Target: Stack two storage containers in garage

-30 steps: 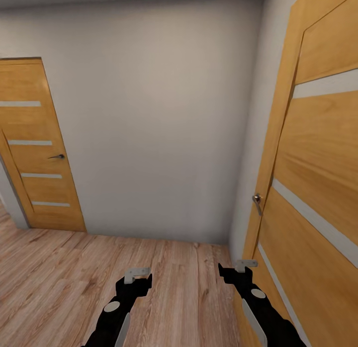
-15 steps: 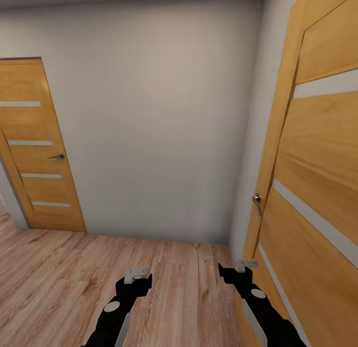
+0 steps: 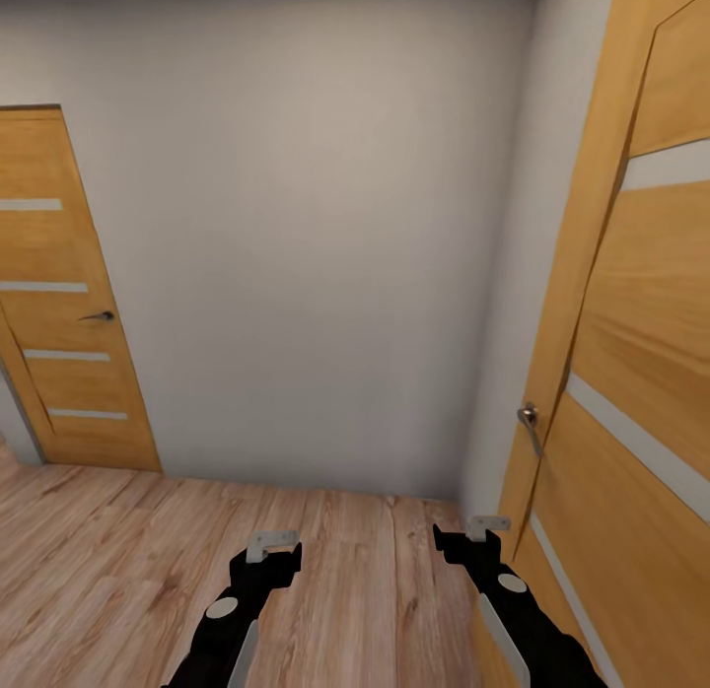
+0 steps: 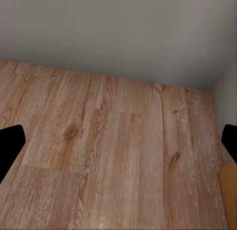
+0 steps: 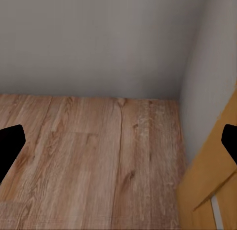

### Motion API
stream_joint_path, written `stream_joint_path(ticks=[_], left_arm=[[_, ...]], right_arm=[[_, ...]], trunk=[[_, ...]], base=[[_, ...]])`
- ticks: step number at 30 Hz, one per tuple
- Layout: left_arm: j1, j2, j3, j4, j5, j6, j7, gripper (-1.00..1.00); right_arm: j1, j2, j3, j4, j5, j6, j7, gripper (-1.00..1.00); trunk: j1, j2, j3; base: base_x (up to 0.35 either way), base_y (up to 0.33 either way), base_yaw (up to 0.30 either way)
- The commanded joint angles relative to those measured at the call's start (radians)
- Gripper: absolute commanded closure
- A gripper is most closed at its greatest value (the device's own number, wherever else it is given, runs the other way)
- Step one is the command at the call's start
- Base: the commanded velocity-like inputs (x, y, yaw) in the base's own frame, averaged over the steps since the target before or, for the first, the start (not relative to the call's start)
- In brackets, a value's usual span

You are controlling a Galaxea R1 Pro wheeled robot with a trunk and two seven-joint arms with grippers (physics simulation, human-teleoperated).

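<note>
You have both jaws spread and carrying nothing over the light wood-plank flooring (image 3: 148,560), so both containers remain unmoved.

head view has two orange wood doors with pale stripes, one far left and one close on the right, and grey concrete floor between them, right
Not quite: the floor is light wood plank, not grey concrete, as the head view shows. The orange wood door far left and the one close on the right are as you say.

Two glossy black arms (image 3: 232,614) with grey oval patches, pale-grey brackets.
</note>
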Motion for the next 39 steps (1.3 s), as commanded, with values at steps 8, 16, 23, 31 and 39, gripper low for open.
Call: stream_joint_path(ticks=[8,16,23,31,39], left_arm=[[0.000,0.000,-0.001,-0.001,-0.003,0.004,0.005,-1.00],[0.000,0.000,-0.001,-0.001,-0.003,0.004,0.005,-1.00],[0.000,0.000,-0.001,-0.002,-0.003,0.004,0.005,-1.00],[0.000,0.000,-0.001,-0.002,-0.003,0.005,0.005,-1.00],[0.000,0.000,-0.001,-0.002,-0.003,0.004,0.005,-1.00]], right_arm=[[0.000,-0.002,0.006,-0.002,-0.010,0.004,-0.007,-1.00],[0.000,-0.002,0.006,-0.002,-0.010,0.004,-0.007,-1.00],[0.000,-0.002,0.006,-0.002,-0.010,0.004,-0.007,-1.00],[0.000,-0.002,0.006,-0.002,-0.010,0.004,-0.007,-1.00],[0.000,-0.002,0.006,-0.002,-0.010,0.004,-0.007,-1.00]], trunk=[[0.001,-0.001,0.000],[0.001,-0.001,0.000],[0.001,-0.001,0.000],[0.001,-0.001,0.000],[0.001,-0.001,0.000]], base=[[0.285,0.000,0.000],[0.027,0.000,0.000],[0.019,0.000,0.000],[0.264,0.000,0.000],[0.213,0.000,0.000]])
